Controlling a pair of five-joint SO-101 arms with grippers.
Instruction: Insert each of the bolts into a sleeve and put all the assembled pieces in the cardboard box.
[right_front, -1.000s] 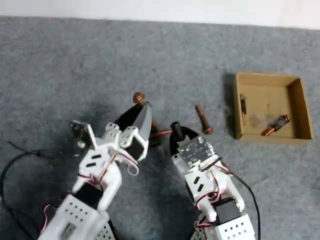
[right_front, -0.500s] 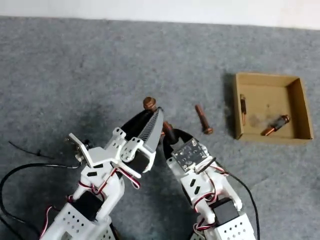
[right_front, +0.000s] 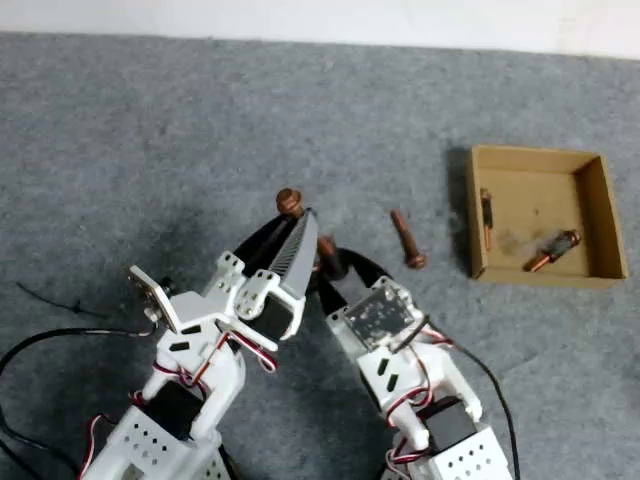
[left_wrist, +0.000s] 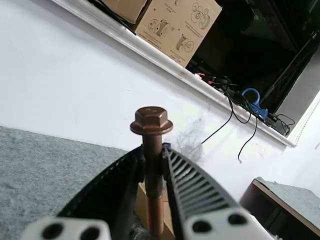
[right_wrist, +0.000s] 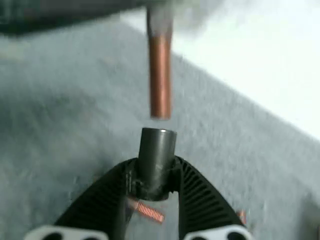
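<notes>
- Your left gripper (left_wrist: 153, 150) is clamped on a bolt (left_wrist: 152, 165). Its two ribbed fingers press the shank from both sides.
- The bolt's hex head stands clear above the fingertips, and the shank runs down between the fingers.
- Your right gripper (right_wrist: 156, 172) is clamped on a dark sleeve (right_wrist: 158, 152). The sleeve sits upright between the fingers with its open end facing away from the wrist.
- In the right wrist view, the bolt's copper tip hangs right over the sleeve's mouth and roughly in line with it. A small gap shows between them, so the bolt is not yet in the sleeve.
- In the high view, you see both grippers raised and meeting near the middle of the table (right_front: 150, 120), which is covered in grey carpet. The left fingers lean toward the right gripper, and the bolt head tops them.
- A threaded piece (right_wrist: 145, 210) lies on the carpet below the right gripper. You cannot tell from this blurred view exactly what it is.
- A loose bolt (right_front: 407, 240) lies flat on the table between the grippers and the box (right_front: 530, 153). It is near the box's wall but apart from it, with its head toward the arms.
- The box sits well off to the right arm's side with its open top up.
- Two pieces lie inside the box. A thin piece (right_front: 486, 220) lies along the wall nearest the loose bolt. A tilted piece (right_front: 552, 250) with one dark end lies by the wall nearest the arms.
- A black cable (right_front: 40, 300) trails over the table beside the left arm's base.
</notes>
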